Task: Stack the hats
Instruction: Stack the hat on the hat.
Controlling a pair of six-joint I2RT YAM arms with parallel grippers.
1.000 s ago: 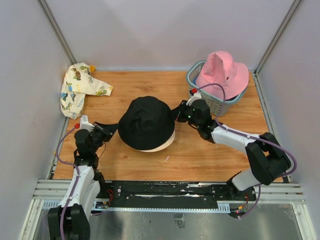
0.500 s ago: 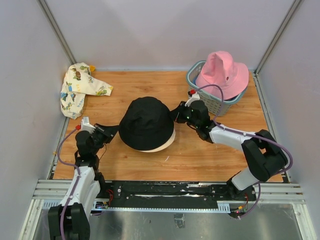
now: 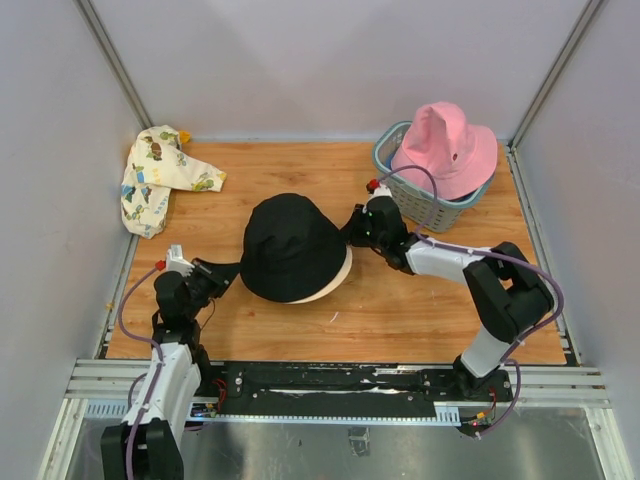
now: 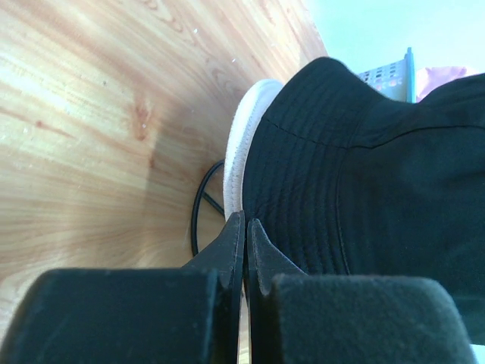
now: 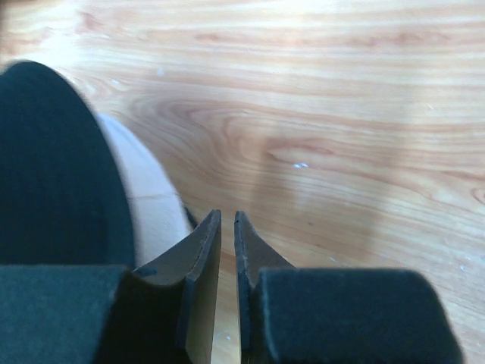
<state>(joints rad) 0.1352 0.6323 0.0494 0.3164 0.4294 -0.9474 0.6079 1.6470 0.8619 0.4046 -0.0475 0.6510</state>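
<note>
A black hat (image 3: 295, 245) sits crown-up on a cream hat (image 3: 338, 278) at mid-table; only the cream brim shows beneath it. My left gripper (image 3: 230, 268) is at the stack's left edge. In the left wrist view it (image 4: 244, 221) is shut, with the black hat's (image 4: 364, 174) brim edge running into its tips beside the cream brim (image 4: 241, 136). My right gripper (image 3: 352, 225) is at the stack's right edge. In its wrist view it (image 5: 227, 214) stands slightly open, with bare wood in the gap and the black hat (image 5: 53, 167) and cream brim (image 5: 144, 197) to its left. A pink hat (image 3: 445, 150) rests on the basket.
The grey-green slatted basket (image 3: 440, 212) stands at the back right, close behind my right arm. A pale patterned cloth hat (image 3: 155, 175) lies crumpled at the back left corner. Grey walls close in the table on three sides.
The right jaws have parted a little and let go of the black hat's brim, and that arm has shifted left. The left arm has drawn slightly toward the near edge, still shut.
</note>
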